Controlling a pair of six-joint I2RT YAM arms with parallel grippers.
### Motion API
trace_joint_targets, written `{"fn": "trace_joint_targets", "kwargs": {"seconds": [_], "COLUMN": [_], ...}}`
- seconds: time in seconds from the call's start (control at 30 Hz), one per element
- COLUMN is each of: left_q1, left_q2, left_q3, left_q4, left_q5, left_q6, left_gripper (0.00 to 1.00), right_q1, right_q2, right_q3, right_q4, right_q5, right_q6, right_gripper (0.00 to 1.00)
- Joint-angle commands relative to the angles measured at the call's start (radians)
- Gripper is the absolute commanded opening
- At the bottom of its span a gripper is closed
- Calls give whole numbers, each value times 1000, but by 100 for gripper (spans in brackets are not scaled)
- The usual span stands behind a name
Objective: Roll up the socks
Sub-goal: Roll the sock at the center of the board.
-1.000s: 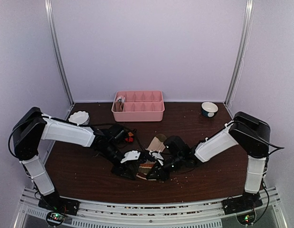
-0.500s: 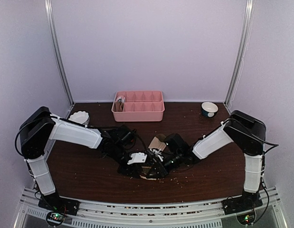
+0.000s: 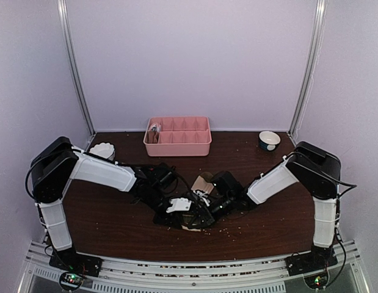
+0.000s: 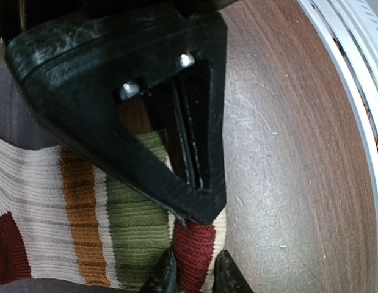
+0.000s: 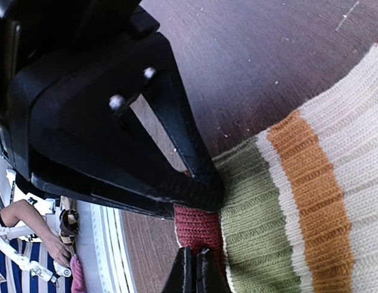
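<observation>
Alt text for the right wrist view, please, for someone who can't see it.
The right gripper is shut on the dark red end of a striped sock, its ribbed knit banded red, olive green, orange and cream. The sock lies on a brown wooden table, with the black gripper body filling the upper left.

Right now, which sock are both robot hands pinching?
The striped sock, cream with orange, green and dark red bands. The left gripper and right gripper both pinch its red end. The cream-and-brown sock behind lies untouched.
</observation>
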Motion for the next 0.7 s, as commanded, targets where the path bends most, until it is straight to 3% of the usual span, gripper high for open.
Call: {"fn": "trace_joint_targets", "kwargs": {"seconds": [0.0, 0.07, 0.17, 0.67], "left_q1": [-9, -9, -9, -36], "left_q2": [1, -21, -66, -28], "left_q3": [15, 13, 16, 26], "left_q4": [-31, -43, -78, -64], "left_q5": [-13, 7, 62, 30], "left_q6": [-10, 2, 26, 21], "left_gripper": [26, 33, 35, 29], "right_q1": [-7, -7, -8, -10], "right_q2": [77, 81, 85, 87], "right_q3": [-38, -37, -39, -54], "right_q4": [-157, -164, -173, -154], "right_q5": [108, 108, 108, 108], "right_q6": [42, 40, 37, 47], "right_gripper": [0, 0, 0, 0]}}
